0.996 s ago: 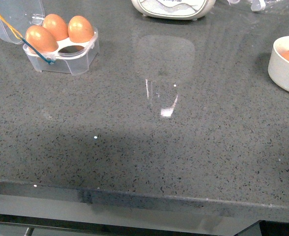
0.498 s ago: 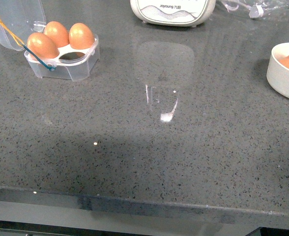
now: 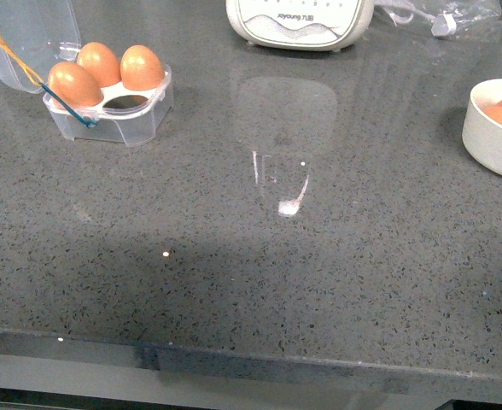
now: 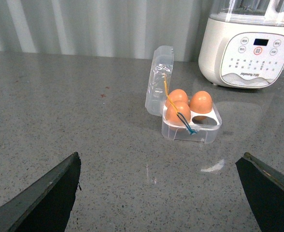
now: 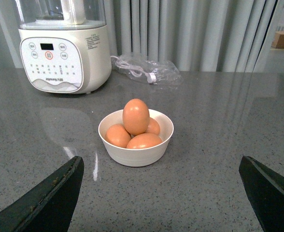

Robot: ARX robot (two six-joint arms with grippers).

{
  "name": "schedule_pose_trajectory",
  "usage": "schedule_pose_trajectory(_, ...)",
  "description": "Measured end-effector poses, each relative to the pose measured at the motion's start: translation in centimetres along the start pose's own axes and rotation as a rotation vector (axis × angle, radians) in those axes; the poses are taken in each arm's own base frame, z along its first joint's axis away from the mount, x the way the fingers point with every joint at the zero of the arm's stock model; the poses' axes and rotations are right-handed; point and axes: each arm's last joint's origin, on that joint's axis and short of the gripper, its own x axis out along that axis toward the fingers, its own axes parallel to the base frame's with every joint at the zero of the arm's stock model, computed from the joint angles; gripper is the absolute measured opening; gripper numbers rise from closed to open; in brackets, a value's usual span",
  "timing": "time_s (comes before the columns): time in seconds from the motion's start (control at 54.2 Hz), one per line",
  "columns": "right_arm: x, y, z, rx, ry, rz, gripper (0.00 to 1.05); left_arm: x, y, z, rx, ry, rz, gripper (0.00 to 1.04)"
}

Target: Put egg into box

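Your left gripper [image 4: 161, 193] and right gripper [image 5: 156, 193] gape empty; picking looks next. Drive the right one straight ahead onto the bowl's [image 5: 137, 155] top egg [image 5: 135, 116]; the box [image 4: 207, 136] has one free cell.

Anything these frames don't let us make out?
- Front view: bowl cut off by the right edge; egg count unclear there.
- Front view: box lid clipped by the top-left edges; neither arm shows.
- Right wrist view: anything under the top egg is hidden by the pile.
- Wrist views: left gripper and right gripper show fingertips only.
- Appliance button labels: too small.
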Motion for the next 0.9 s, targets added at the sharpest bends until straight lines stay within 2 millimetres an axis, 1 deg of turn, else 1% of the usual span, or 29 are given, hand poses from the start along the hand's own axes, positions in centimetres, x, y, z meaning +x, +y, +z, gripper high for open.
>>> schedule_pose_trajectory(0.074,0.0,0.0,0.0,0.0,0.0,0.0,0.97,0.0,0.0,0.0,0.0,0.0,0.0,0.98)
schedule_pose_trajectory(0.111,0.0,0.0,-0.1,0.01,0.048,-0.064,0.97,0.0,0.0,0.0,0.0,0.0,0.0,0.98)
schedule_pose_trajectory(0.148,0.1,0.1,-0.1,0.0,0.129,-0.178,0.97,0.0,0.0,0.0,0.0,0.0,0.0,0.98)
schedule_pose_trajectory(0.221,0.4,0.1,-0.1,-0.013,0.158,-0.246,0.97,0.0,0.0,0.0,0.0,0.0,0.0,0.98)
schedule_pose_trajectory(0.314,1.0,0.1,0.5,-0.008,0.145,-0.244,0.97,0.0,0.0,0.0,0.0,0.001,0.0,0.98)
schedule_pose_trajectory(0.461,2.4,-0.3,2.4,0.012,0.078,-0.213,0.97,0.0,0.0,0.0,0.0,0.0,0.0,0.98)
schedule_pose_trajectory(0.535,4.2,-0.9,3.7,0.032,0.05,-0.183,0.97,0.0,0.0,0.0,0.0,0.0,0.0,0.98)
schedule_pose_trajectory(0.572,4.9,-1.1,4.0,0.037,0.048,-0.172,0.97,0.0,0.0,0.0,0.0,0.0,0.0,0.98)
schedule_pose_trajectory(0.627,6.6,-1.5,4.7,0.054,0.048,-0.154,0.97,0.0,0.0,0.0,0.0,0.0,0.0,0.98)
schedule_pose_trajectory(0.719,10.4,-2.2,5.5,0.076,0.069,-0.137,0.97,0.0,0.0,0.0,0.0,0.0,0.0,0.98)
schedule_pose_trajectory(0.738,11.1,-2.3,5.4,0.078,0.079,-0.135,0.97,0.0,0.0,0.0,0.0,0.0,0.0,0.98)
schedule_pose_trajectory(0.756,12.2,-2.5,5.8,0.081,0.08,-0.139,0.97,0.0,0.0,0.0,0.0,0.0,0.0,0.98)
schedule_pose_trajectory(0.793,13.7,-2.7,6.0,0.086,0.1,-0.137,0.97,0.0,0.0,0.0,0.0,0.0,0.0,0.98)
schedule_pose_trajectory(0.83,15.5,-2.8,6.0,0.094,0.128,-0.119,0.97,0.0,0.0,0.0,0.0,0.0,0.0,0.98)
schedule_pose_trajectory(0.904,17.8,-2.6,5.6,0.118,0.194,-0.06,0.97,0.0,0.0,0.0,0.0,0.0,0.0,0.98)
